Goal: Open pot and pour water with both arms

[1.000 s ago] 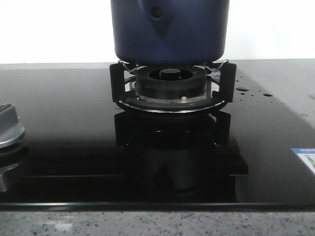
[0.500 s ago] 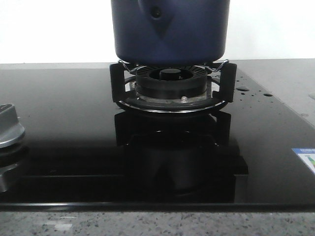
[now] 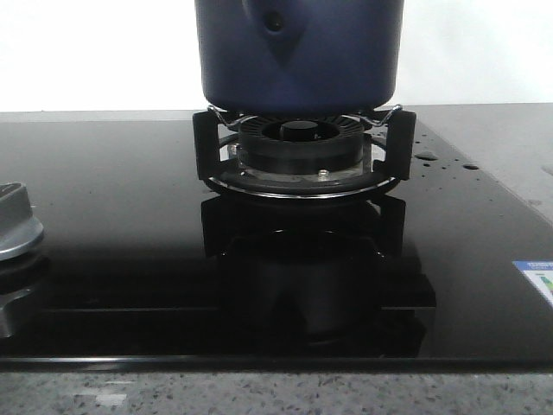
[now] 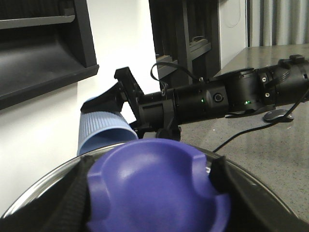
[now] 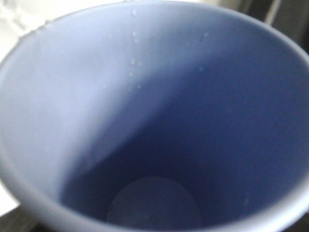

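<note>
Over the preceding second the large dark blue matte pot [image 3: 298,54] had not shifted on the black burner ring [image 3: 302,147] of the glossy black stove top [image 3: 130,216], which suggested both arms were working above it, out of the front view. The left end effector [image 4: 149,193] was clamped on the purple lid knob [image 4: 157,188] of the metal-rimmed lid [image 4: 43,186]. The right end effector [image 4: 123,89], extended beyond it, held a light blue ribbed cup [image 5: 145,121] tilted over, apparently emptied.
</note>
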Tool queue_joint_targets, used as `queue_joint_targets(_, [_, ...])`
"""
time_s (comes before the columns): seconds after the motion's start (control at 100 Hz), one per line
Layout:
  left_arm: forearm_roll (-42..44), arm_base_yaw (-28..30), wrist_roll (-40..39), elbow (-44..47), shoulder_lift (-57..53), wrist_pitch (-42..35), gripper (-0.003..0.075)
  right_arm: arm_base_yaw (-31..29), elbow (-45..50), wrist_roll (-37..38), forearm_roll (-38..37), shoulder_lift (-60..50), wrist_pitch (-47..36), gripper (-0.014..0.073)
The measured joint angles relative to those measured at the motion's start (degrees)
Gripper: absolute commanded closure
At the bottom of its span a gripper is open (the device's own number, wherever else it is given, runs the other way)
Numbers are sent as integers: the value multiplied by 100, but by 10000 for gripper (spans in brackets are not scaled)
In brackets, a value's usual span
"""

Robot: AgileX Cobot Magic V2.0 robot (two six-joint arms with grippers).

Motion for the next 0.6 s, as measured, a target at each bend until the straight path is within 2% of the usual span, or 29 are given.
queue_joint_targets(0.45, [54, 0, 0, 0, 0, 0, 525, 184, -226, 27, -375, 15, 101, 377])
queue_joint_targets(0.52, [68, 0, 0, 0, 0, 0, 525, 184, -226, 331, -212, 13, 173, 377])
queue_joint_targets(0.6, [68, 0, 0, 0, 0, 0, 525, 184, -226, 1155, 297, 13, 363, 377])
